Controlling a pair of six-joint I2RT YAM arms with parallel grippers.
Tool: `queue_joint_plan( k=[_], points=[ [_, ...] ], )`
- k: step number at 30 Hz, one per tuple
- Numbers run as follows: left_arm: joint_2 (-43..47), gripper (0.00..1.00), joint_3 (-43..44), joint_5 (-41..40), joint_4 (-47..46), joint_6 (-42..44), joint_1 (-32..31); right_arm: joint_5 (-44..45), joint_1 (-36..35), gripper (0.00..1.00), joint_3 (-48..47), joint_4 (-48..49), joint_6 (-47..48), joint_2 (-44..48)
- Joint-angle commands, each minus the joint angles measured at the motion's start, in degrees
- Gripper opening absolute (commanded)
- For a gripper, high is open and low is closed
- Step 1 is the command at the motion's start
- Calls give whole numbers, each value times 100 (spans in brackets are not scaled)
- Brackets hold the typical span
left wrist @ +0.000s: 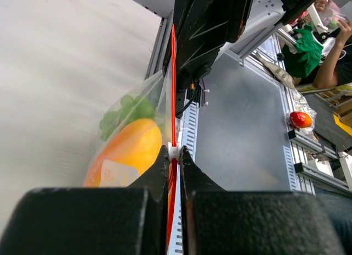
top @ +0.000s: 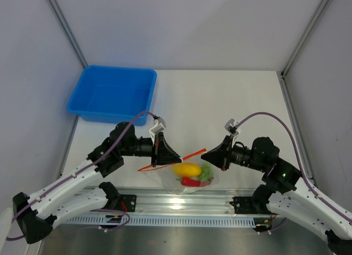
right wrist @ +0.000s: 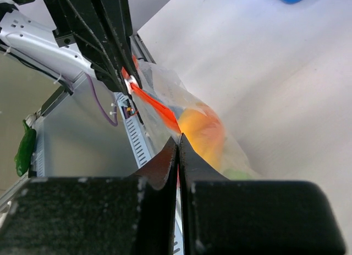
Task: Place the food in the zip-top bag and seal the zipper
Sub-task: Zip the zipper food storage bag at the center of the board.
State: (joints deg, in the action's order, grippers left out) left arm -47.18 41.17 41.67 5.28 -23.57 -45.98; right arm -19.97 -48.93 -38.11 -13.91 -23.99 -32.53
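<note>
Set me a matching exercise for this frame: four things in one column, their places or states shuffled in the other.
Things
1. blue bin
2. zipper
3. yellow-orange piece
4. red chili pepper

Places or states
A. inside the zip-top bag, right under the zipper
B. pinched by both the left gripper and the right gripper
C. at the far left of the table, apart from the bag
D. inside the bag, below the yellow-orange piece in the top view

Pairs: 1-C, 2-B, 3-A, 4-D
</note>
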Motion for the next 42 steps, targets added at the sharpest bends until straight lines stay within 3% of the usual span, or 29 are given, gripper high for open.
queue_joint_plan(
  k=[1,11,27,42],
  points=[
    [252,1,-65,-36,333,195,124,335,111,0,23,82,-44,160],
    [630,1,-179,-238,886,362,282,915,278,0,67,-147,-132,405],
    [842,1,-267,-397,1063,345,432,3103,445,0,-91,-1263,-457,819],
    [982,0,-258,-397,1318,485,572,4325,472,0,-188,-1957,-686,1293]
  ],
)
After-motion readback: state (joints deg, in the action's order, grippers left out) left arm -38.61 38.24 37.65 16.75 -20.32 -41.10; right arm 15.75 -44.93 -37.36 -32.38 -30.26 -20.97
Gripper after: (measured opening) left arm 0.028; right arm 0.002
